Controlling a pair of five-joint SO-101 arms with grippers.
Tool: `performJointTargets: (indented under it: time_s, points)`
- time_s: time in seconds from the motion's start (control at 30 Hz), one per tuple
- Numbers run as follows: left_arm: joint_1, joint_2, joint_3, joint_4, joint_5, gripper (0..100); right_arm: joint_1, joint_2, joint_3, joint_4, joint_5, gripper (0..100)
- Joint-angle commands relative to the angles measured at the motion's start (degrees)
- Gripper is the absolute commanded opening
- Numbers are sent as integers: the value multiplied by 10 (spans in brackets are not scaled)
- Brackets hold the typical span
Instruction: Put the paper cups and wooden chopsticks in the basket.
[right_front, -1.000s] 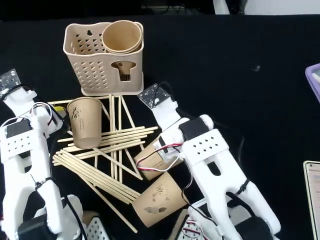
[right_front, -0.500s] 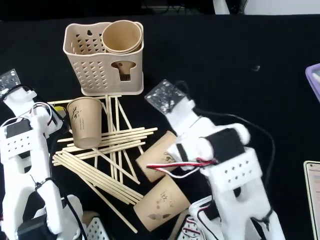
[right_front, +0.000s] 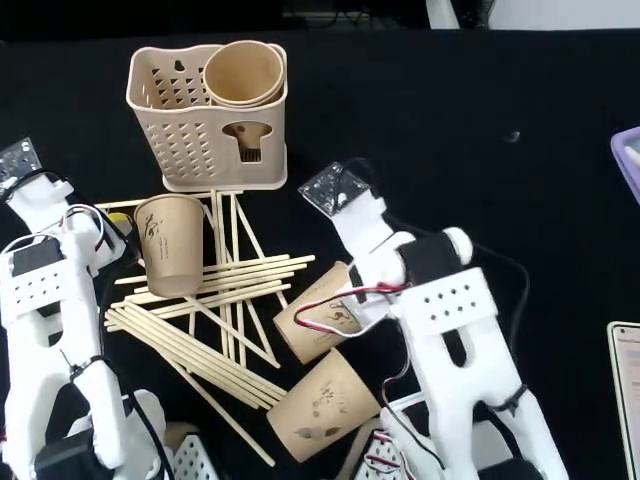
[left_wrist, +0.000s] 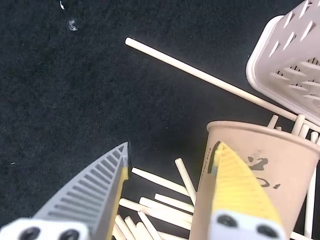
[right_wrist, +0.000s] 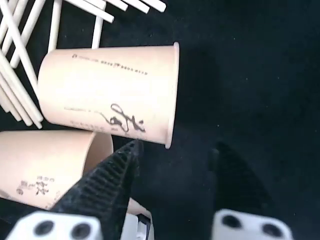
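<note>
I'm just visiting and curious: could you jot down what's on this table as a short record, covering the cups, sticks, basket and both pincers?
Basket: upright, nested cups inside
Standing cup: on the scattered chopsticks
Lying cup: on its side
Second lying cup: on its side
Left pincer: open, beside the standing cup
Right pincer: open, near the lying cup's rim

Beige basket (right_front: 190, 140) with slotted perforations; tan paper cups (right_front: 170, 245) bearing dark script; pale wooden chopsticks (right_front: 215, 300); black cloth (right_front: 480, 100). Left gripper (left_wrist: 171, 145): one jaw grey, one yellow, both ribbed. Right gripper (right_wrist: 176, 145): black, ribbed.
</note>
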Motion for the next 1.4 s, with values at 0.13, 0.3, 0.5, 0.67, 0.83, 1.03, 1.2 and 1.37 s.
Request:
performJointTargets:
  time_s: [0.13,0.3,0.5,0.67,0.83,1.03,1.2,1.37]
  points:
    - [1,-11,-7,-10,4,273,-84,9,30,-60,-3,248]
    - [1,-11,-7,-10,4,273,-83,9,116,-142,0,206]
    - [1,-11,-7,-10,4,273,-83,9,126,-109,0,205]
    - [1,-10,-7,-10,4,273,-84,9,163,-120,12,204]
    - [1,-10,-7,-10,4,273,-68,9,196,-151,15,209]
    - [1,-10,-7,-10,4,273,-55,8,199,-155,19,190]
    - [1,-10,-7,-10,4,273,-51,4,170,-153,21,5]
    - [1,-9,-7,-10,4,273,-51,4,104,-99,20,11]
